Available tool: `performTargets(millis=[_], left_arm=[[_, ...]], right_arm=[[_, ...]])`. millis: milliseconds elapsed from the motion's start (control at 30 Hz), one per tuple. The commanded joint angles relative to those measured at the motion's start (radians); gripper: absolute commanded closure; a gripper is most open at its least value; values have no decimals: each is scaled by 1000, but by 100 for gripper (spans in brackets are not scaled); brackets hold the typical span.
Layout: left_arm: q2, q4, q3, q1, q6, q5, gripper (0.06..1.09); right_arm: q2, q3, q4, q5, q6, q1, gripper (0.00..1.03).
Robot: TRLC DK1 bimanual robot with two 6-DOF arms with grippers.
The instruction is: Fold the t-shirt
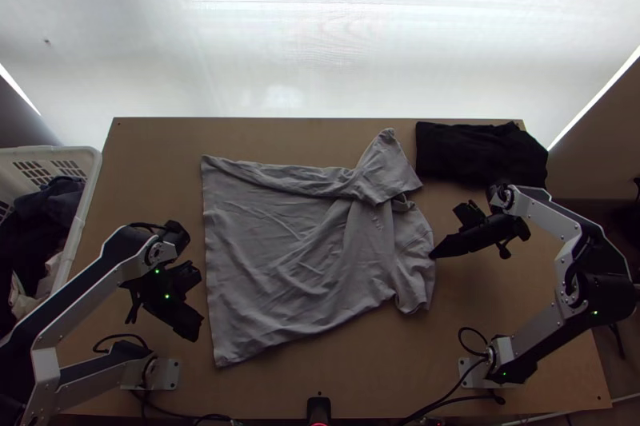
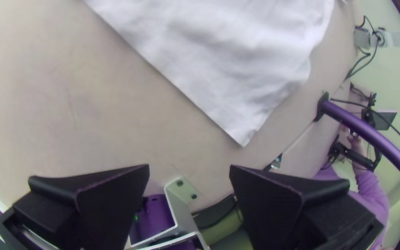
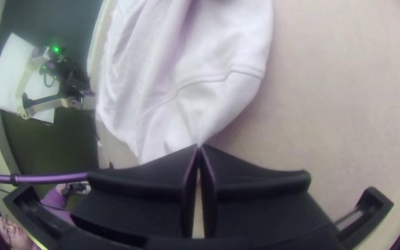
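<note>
The grey t-shirt [image 1: 296, 258] lies on the table with its hem toward the left, its far side folded over lengthwise and one sleeve pointing to the far edge. Its collar end and other sleeve are rumpled at the right. My left gripper [image 1: 192, 322] is beside the near hem corner, off the cloth. In the left wrist view the left gripper [image 2: 190, 169] is open, with the shirt's corner [image 2: 241, 134] beyond it. At the shirt's right edge is my right gripper [image 1: 434, 256]. The right wrist view shows the right gripper [image 3: 199, 147] shut on the sleeve-side edge of the shirt [image 3: 209, 102].
A folded black cloth [image 1: 480, 153] lies at the table's far right corner. A white basket [image 1: 80, 210] holding dark clothes stands at the left edge. Bare wood [image 1: 320, 366] runs along the near side, with cables by the right arm's base.
</note>
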Motion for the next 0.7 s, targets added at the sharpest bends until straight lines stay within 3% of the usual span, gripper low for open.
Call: performTargets(millis=[0,167,367,667], left_arm=[[68,-7,-1,-199,-5,-51,23],[57,70,-21,-413,-6,-115,23],[49,193,-27,-591,-2,-123,23],[20,229,-36,-696,6,-109,24]], right_arm=[[14,10,0,1,2,1,100],[18,12,0,1,2,-2,100],[26,18,0,3,4,-4,100],[38,21,0,11,8,-10,100]])
